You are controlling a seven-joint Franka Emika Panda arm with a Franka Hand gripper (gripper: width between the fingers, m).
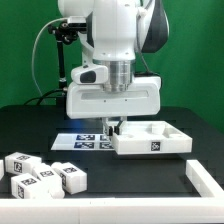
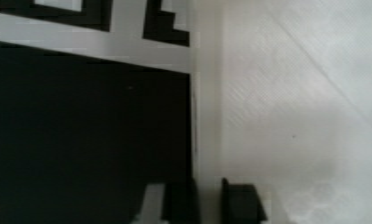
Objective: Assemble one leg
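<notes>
- Nearest the lens, in the lower left of the exterior frame, a cluster of white leg blocks (image 1: 45, 178) lies on the black surface (image 1: 120, 190), each face carrying a black-and-white tag.
- At the lower right of that frame, a white part (image 1: 205, 183) is cut off by the edge.
- Mid-frame, a large white tray-like panel (image 1: 135, 148) sits right of centre, with a tag on its front wall.
- Just left of the panel lies the marker board (image 1: 85, 140), flat on the surface.
- From above, the arm reaches straight down, and the pincer (image 1: 112, 128) is at the panel's left wall.
- All the leg blocks lie well apart from the pincer, lower and further left in the frame, and none is touched.
- The wrist view is blurred: the pincer (image 2: 197, 205) shows two dark fingertips (image 2: 156, 205) with a narrow gap, astride the line where the panel (image 2: 289, 120) meets the surface (image 2: 85, 130).
- The fingertips grip the panel's edge.
- Tags of the marker board (image 2: 94, 48) show beyond.
</notes>
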